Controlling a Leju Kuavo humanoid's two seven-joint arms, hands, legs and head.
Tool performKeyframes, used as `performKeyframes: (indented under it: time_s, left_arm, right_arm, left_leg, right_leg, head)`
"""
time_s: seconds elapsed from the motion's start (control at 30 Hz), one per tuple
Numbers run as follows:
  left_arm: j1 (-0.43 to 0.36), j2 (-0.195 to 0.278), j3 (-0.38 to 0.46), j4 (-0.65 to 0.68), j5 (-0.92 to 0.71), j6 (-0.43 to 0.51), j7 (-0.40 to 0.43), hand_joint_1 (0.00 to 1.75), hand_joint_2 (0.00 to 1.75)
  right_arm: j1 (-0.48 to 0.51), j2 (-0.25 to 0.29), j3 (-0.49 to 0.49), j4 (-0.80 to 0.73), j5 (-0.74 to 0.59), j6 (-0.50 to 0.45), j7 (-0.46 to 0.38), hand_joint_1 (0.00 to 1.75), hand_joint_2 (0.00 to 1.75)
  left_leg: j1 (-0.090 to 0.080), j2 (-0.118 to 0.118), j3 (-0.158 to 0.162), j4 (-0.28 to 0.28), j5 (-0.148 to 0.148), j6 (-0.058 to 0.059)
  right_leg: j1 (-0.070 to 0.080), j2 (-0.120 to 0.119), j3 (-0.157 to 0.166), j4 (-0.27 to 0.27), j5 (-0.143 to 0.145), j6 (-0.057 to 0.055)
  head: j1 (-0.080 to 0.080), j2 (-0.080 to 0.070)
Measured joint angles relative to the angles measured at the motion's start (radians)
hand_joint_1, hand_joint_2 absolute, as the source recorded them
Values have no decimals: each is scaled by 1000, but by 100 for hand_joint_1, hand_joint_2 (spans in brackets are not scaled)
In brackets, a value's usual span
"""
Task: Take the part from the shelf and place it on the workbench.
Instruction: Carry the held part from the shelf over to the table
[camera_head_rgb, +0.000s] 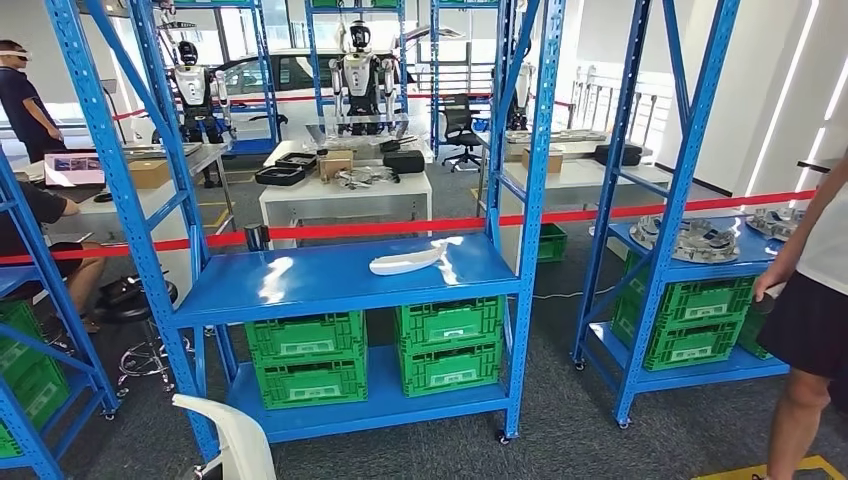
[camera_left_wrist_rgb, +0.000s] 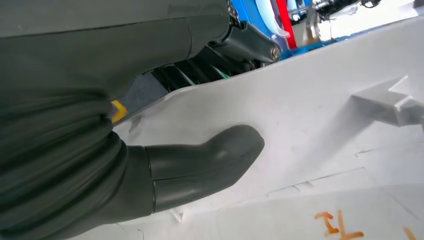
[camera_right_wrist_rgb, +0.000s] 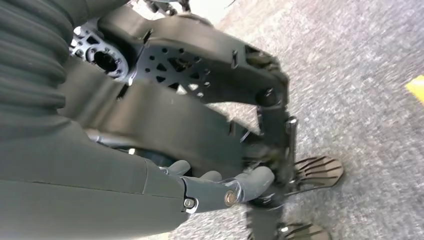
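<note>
White part: a white plastic part (camera_left_wrist_rgb: 300, 115) lies pressed against the left hand (camera_left_wrist_rgb: 200, 165); in the head view its tip shows at the lower left of the frame (camera_head_rgb: 235, 435).
Left hand: grips the part, thumb flat on its face.
Second piece: another white piece (camera_head_rgb: 405, 262) rests on the blue shelf (camera_head_rgb: 320, 285), centre of the frame, long axis left to right.
Right hand: the right hand (camera_right_wrist_rgb: 220, 187) hangs over grey floor, fingers loosely curled, holding nothing.
Next move, I judge: carry the held part to a worktop.
</note>
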Motion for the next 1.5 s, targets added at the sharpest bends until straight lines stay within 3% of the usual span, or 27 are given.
performKeyframes:
  time_s: [0.07,0.13,0.2,0.27,0.3,0.33,0.4,0.47,0.5,0.57,0.63,0.7,0.77,0.8,0.83,0.87,0.93,1.0,1.03,1.1,1.17,1.27,1.3,1.37,1.4,1.43,1.5]
  left_arm:
    - [45,-23,-8,-60,34,-20,-2,175,175]
    - [86,-43,-24,-113,35,-25,-10,175,175]
    - [114,-58,-47,-162,-29,11,-30,175,175]
    - [132,-71,-74,-208,-138,96,-63,175,175]
    - [140,-77,-86,-229,-201,154,-81,175,175]
    - [146,-81,-96,-246,-259,211,-97,175,175]
    - [153,-90,-115,-275,-346,311,-119,175,175]
    - [156,-103,-137,-295,-402,388,-134,175,175]
    - [157,-109,-152,-301,-430,425,-143,175,175]
    - [158,-117,-188,-307,-482,494,-160,175,175]
    - [158,-121,-223,-306,-499,539,-167,175,175]
    - [158,-124,-243,-304,-482,555,-164,175,175]
    - [158,-125,-250,-302,-462,560,-159,175,175]
    - [158,-125,-253,-300,-456,562,-158,175,175]
    - [158,-125,-255,-298,-453,563,-157,175,175]
    - [158,-125,-256,-297,-451,563,-156,175,175]
    - [158,-125,-257,-296,-449,563,-156,175,175]
    - [158,-125,-257,-296,-449,563,-156,175,175]
    - [157,-125,-258,-296,-449,563,-157,175,175]
    - [158,-124,-259,-296,-449,563,-157,175,175]
    - [159,-122,-259,-296,-448,563,-156,175,175]
    - [159,-121,-260,-295,-448,563,-156,175,175]
    - [159,-120,-261,-295,-448,564,-156,175,175]
    - [159,-119,-261,-294,-448,564,-156,175,175]
    - [159,-119,-261,-293,-448,564,-156,175,175]
    - [158,-119,-261,-293,-448,563,-156,175,175]
    - [156,-119,-261,-295,-448,564,-156,175,175]
  right_arm:
    - [1,1,0,0,0,0,2,0,175]
    - [2,1,0,0,0,-1,4,0,175]
    - [1,2,0,0,-1,-3,5,0,175]
    - [1,2,0,0,-3,-6,4,0,175]
    - [1,2,0,0,-3,-8,4,0,175]
    - [1,1,0,0,-4,-10,3,0,175]
    - [0,2,0,0,-8,-16,2,0,175]
    - [-1,3,0,0,-12,-25,2,0,175]
    - [-2,3,0,0,-15,-29,2,0,175]
    - [-4,5,0,0,-18,-33,0,0,175]
    - [-3,7,0,0,-20,-33,-2,0,175]
    - [-2,7,0,0,-19,-31,-5,0,175]
    - [-2,7,0,0,-18,-29,-10,0,175]
    - [-3,7,0,0,-18,-28,-12,0,175]
    - [-3,7,0,0,-17,-27,-14,0,175]
    - [-3,7,0,0,-17,-26,-15,0,175]
    - [-6,6,0,0,-16,-25,-16,0,175]
    - [-9,6,0,0,-15,-24,-16,0,175]
    - [-10,6,0,0,-15,-24,-16,0,175]
    - [-9,6,0,0,-15,-23,-16,0,175]
    - [-10,6,0,0,-15,-23,-16,0,175]
    - [-11,6,0,0,-15,-23,-16,0,175]
    - [-11,6,0,0,-15,-23,-16,0,175]
    - [-11,6,0,0,-15,-23,-16,0,175]
    - [-11,6,0,0,-15,-23,-16,0,175]
    - [-11,6,0,0,-15,-23,-16,0,175]
    - [-12,6,0,0,-14,-23,-17,0,175]
  left_leg:
    - [0,0,-5,-3,15,-12]
    - [3,-2,-15,10,-4,-23]
    - [6,-2,-38,85,-90,-33]
    - [8,-2,-60,209,-176,-40]
    - [8,-2,-59,255,-189,-41]
    - [8,-2,-46,275,-178,-41]
    - [7,-3,31,208,-127,-34]
    - [3,-4,143,56,-128,-21]
    - [-1,-5,179,-3,-140,-15]
    - [-9,-6,197,-53,-148,-3]
    - [-7,-3,180,-58,-124,14]
    - [-2,0,157,-62,-96,29]
    - [-3,1,126,-58,-70,35]
    - [-3,2,107,-54,-57,35]
    - [-3,2,86,-48,-45,33]
    - [-2,2,64,-41,-34,31]
    - [0,2,22,-20,-15,23]
    - [-1,2,-4,0,-2,11]
    - [-2,2,-10,4,6,5]
    - [-1,1,-14,2,21,-8]
    - [3,-2,-30,22,-12,-20]
    - [7,-2,-64,171,-160,-36]
    - [8,-2,-69,231,-186,-39]
    - [8,-3,-44,283,-166,-39]
    - [8,-3,-8,258,-137,-37]
    - [8,-4,48,199,-120,-33]
    - [4,-6,170,39,-138,-22]
  right_leg:
    - [2,1,0,-18,1,-12]
    - [-1,-2,-13,-21,17,-27]
    - [-3,-7,-33,-23,38,-38]
    - [-2,-11,-59,-21,59,-39]
    - [-2,-13,-74,-19,69,-39]
    - [-1,-15,-89,-17,80,-37]
    - [-1,-17,-117,-13,100,-33]
    - [1,-17,-135,-12,119,-24]
    - [0,-18,-138,-15,130,-19]
    - [-3,-19,-139,-26,153,-6]
    - [-6,-17,-147,-24,147,6]
    - [-7,-12,-170,43,62,14]
    - [-7,-9,-197,171,-37,18]
    - [-7,-9,-202,228,-55,20]
    - [-7,-9,-194,259,-48,22]
    - [-8,-9,-170,256,-22,23]
    - [-9,-9,-74,153,15,23]
    - [-5,-6,15,23,-9,15]
    - [-3,-4,33,-11,-26,8]
    - [-1,-3,26,-20,-19,-8]
    - [-4,-7,7,-22,2,-24]
    - [-5,-11,-39,-22,42,-35]
    - [-5,-13,-55,-21,56,-35]
    - [-5,-16,-90,-18,83,-31]
    - [-5,-16,-107,-15,96,-29]
    - [-5,-17,-121,-13,108,-26]
    - [-3,-16,-139,-13,131,-17]
  head:
    - [-1,0]
    - [-2,0]
    - [-4,0]
    - [-6,0]
    - [-6,0]
    - [-6,0]
    - [-7,0]
    - [-7,0]
    - [-6,0]
    - [-6,0]
    - [-6,0]
    - [-3,0]
    - [0,0]
    - [1,0]
    - [1,0]
    - [2,0]
    - [3,0]
    - [3,0]
    - [2,0]
    - [0,0]
    - [0,-1]
    - [-4,-1]
    - [-4,-1]
    - [-5,-1]
    - [-6,-1]
    - [-6,0]
    - [-6,0]
